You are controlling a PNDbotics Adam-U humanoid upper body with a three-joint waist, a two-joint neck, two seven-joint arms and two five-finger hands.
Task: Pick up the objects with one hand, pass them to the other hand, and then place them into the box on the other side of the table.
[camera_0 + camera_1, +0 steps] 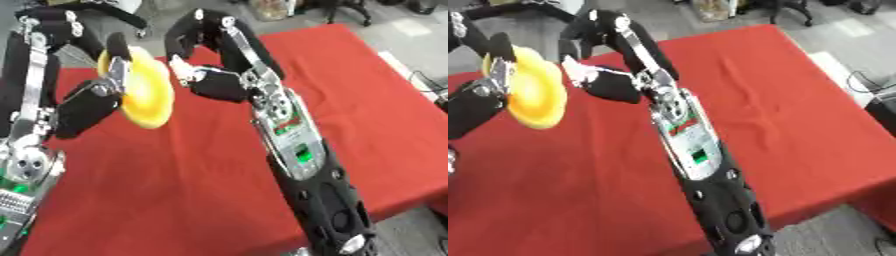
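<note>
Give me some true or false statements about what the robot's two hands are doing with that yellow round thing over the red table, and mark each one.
1. The left hand holds the yellow round object. True.
2. The yellow round object lies flat on the red tablecloth. False: it is held up on edge, above the cloth.
3. The right hand is right beside the object. True.
4. The right hand rests idle at a lower corner. False: it is raised near the top, its arm crossing the cloth.
5. A box stands on the cloth. False: none shows.
</note>
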